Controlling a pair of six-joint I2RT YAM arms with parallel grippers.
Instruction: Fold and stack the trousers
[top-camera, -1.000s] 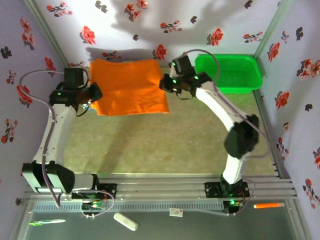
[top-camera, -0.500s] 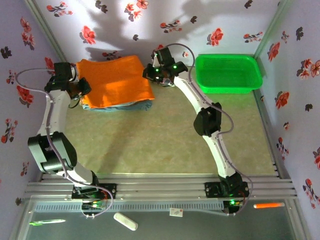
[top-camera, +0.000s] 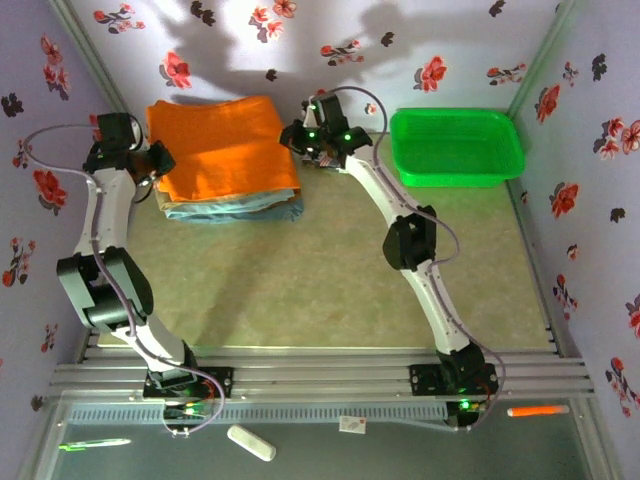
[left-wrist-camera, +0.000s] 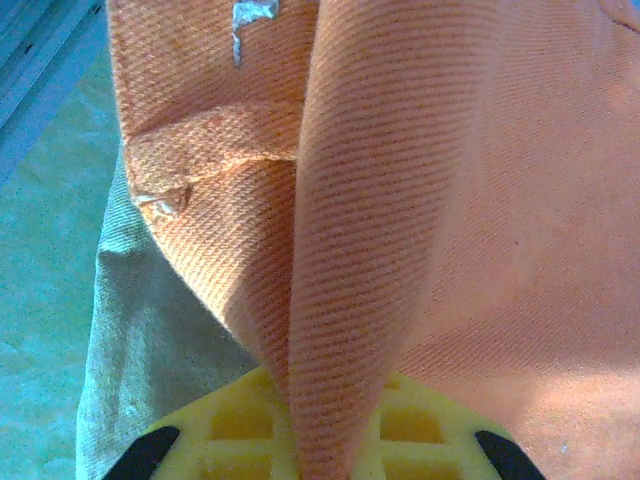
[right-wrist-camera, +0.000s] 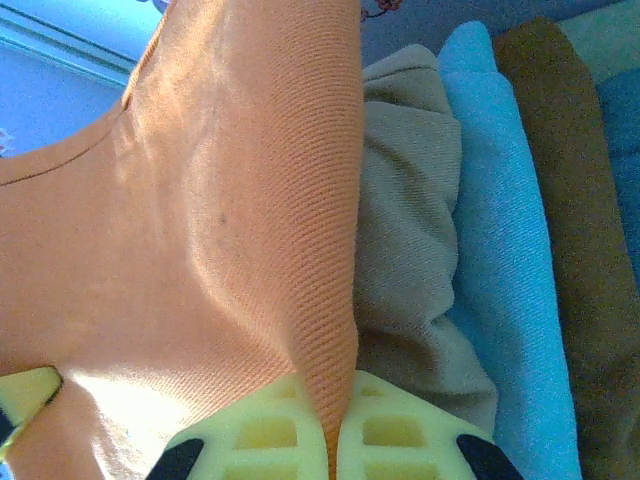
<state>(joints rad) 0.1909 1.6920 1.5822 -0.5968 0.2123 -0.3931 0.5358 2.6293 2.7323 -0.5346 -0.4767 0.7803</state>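
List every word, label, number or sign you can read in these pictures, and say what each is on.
No text can be read.
On the trousers, left wrist view, a whitish scrap: no letters can be made out.
Near the arms' bases, top view, a small white card: too small to read.
The wall flowers: pattern, not writing.

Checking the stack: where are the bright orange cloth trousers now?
In the top view, the bright orange cloth trousers are held up by both grippers far left over the table, above a stack of other folded cloths, left of the green plastic basket.
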